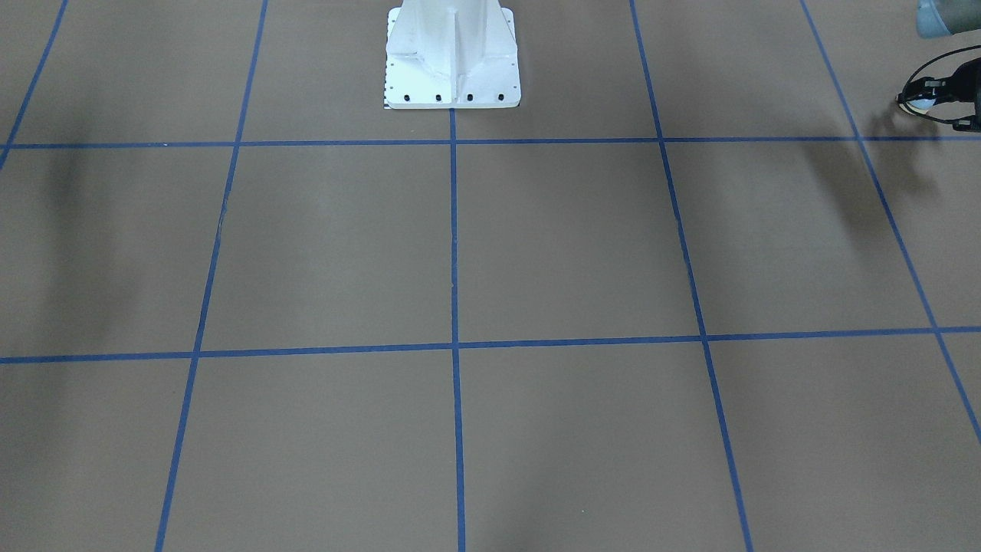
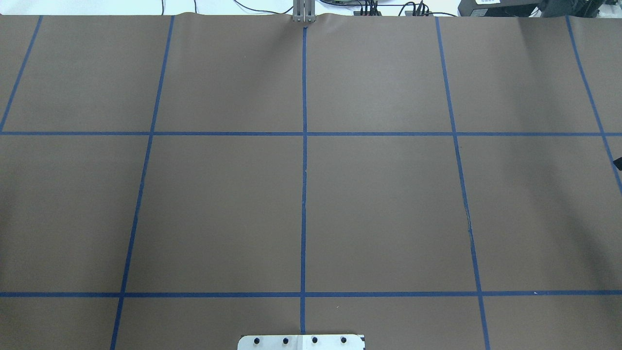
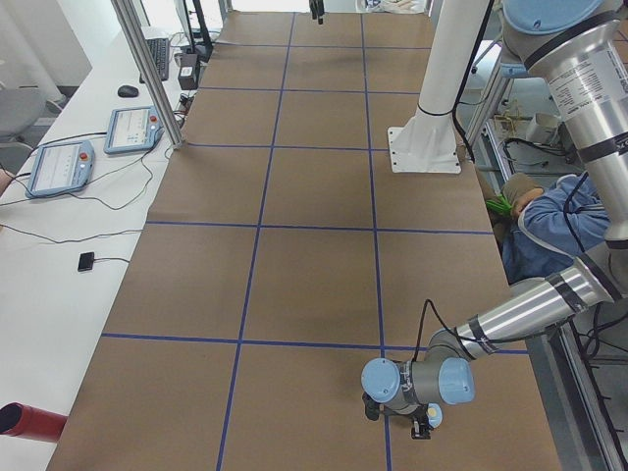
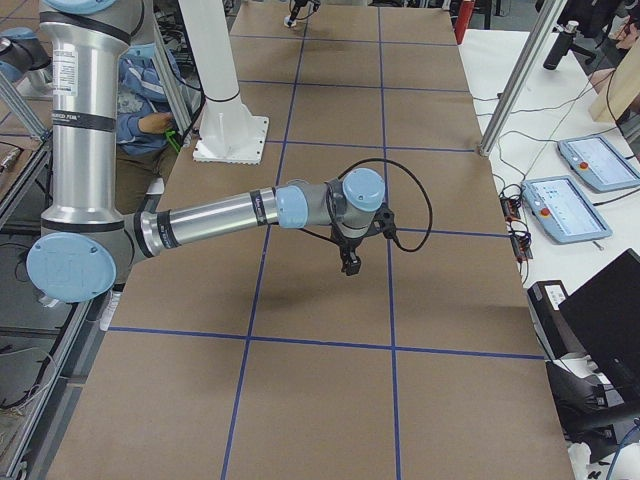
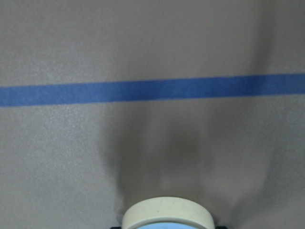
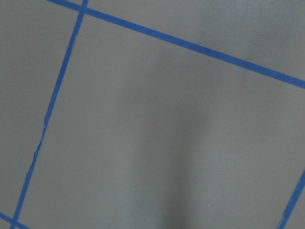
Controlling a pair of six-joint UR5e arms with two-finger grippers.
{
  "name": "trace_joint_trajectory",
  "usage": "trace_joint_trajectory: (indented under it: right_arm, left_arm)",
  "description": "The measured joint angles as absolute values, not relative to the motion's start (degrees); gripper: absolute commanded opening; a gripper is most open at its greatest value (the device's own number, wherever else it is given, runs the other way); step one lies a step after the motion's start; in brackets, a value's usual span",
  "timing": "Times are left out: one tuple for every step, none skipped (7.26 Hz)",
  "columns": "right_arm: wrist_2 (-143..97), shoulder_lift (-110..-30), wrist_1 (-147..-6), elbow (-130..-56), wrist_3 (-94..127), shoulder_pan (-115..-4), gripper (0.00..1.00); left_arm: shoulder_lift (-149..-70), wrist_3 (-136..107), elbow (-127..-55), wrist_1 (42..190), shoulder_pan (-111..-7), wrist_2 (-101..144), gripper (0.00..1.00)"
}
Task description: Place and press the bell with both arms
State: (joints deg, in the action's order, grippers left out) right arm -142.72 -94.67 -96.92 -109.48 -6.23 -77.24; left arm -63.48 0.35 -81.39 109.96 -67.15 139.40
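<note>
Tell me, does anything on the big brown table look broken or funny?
Yes, one blue tape line looks damaged. On the right side of the table in the overhead view, it kinks and has a ragged edge, while the other lines run straight. The right wrist camera shows a jagged spot like it. Nothing else stands out.

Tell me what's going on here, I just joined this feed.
The left gripper is shut on the small light-blue desk bell with a cream base, holding it near the left end of the brown, blue-taped table. The right gripper hangs above the table farther along; it is open. No press yet.
</note>
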Motion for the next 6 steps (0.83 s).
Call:
trace_joint_trajectory:
  right_arm:
    - [-142.7,-94.8,-97.0,-109.7,-6.1,-77.2,1.00]
    - [-142.7,-94.9,-97.1,-109.8,-6.0,-77.3,1.00]
    - [-142.6,-94.8,-97.0,-109.8,-5.9,-77.3,1.00]
    - [-142.4,-94.8,-97.0,-109.8,-5.8,-77.3,1.00]
    - [-142.2,-94.6,-96.9,-109.7,-5.8,-77.3,1.00]
    - [-142.0,-94.5,-96.9,-109.7,-5.7,-77.3,1.00]
  left_arm:
    - [-63.6,-0.8,-87.2,104.9,-67.1,140.3,0.00]
    - [-64.9,-1.5,-93.6,97.5,-67.1,140.6,0.00]
    - [-68.5,-1.8,-99.6,87.8,-67.1,140.8,0.00]
    - [-74.9,-2.0,-103.8,77.4,-67.1,140.8,0.00]
    - [-82.2,-2.5,-105.8,69.0,-67.1,141.0,0.00]
    - [-89.9,-4.6,-106.5,62.6,-66.7,141.2,0.00]
